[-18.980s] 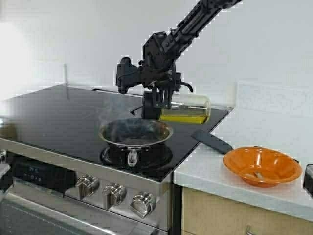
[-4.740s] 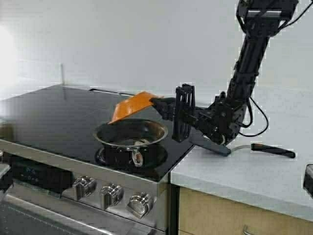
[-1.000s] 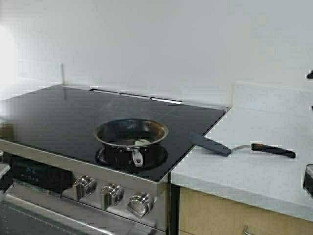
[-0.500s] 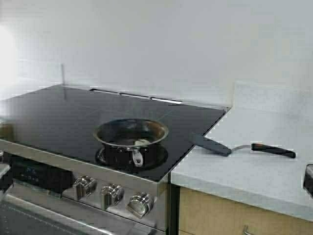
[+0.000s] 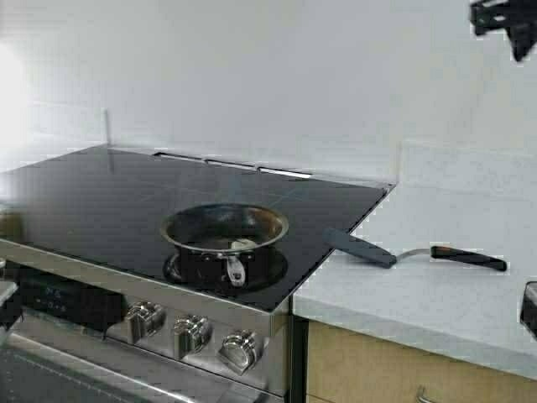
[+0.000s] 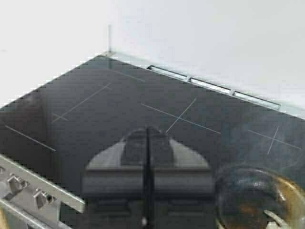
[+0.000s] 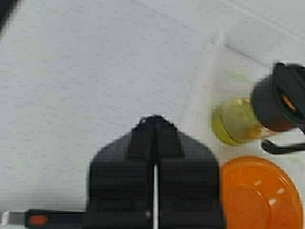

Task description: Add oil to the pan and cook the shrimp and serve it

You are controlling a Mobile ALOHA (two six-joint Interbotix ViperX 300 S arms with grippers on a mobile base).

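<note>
Stove knobs (image 5: 193, 334): row along the front panel, nearest the camera.

Pan (image 5: 225, 239): steel, dark inside, on the front right burner of the black cooktop (image 5: 126, 201). Short handle faces the front edge, toward the knobs. Holds the shrimp (image 5: 242, 245), a pale curved piece lying on the pan floor near the front wall; its heading cannot be told. Faint haze above the pan.

Spatula (image 5: 411, 252): on the white surface (image 5: 436, 294) just right of the cooktop, long axis left to right, dark blade toward the pan, dark grip away from it.

Left hand (image 6: 147, 167): clenched, fingers pressed together and holding nothing, above the cooktop, with the pan's rim beside it.

Right hand (image 7: 155, 176): clenched on nothing, raised high over the surface; only a dark part of it shows at the upper right corner of the high view. A second ago that corner held almost nothing.

Oil (image 7: 233, 121): yellow-green, in the clear jug (image 7: 267, 107) with black lid, standing on the surface.

Orange bowl (image 7: 259, 193): just beside the jug; contents unclear. Some seconds ago it was tipped over the pan.
</note>
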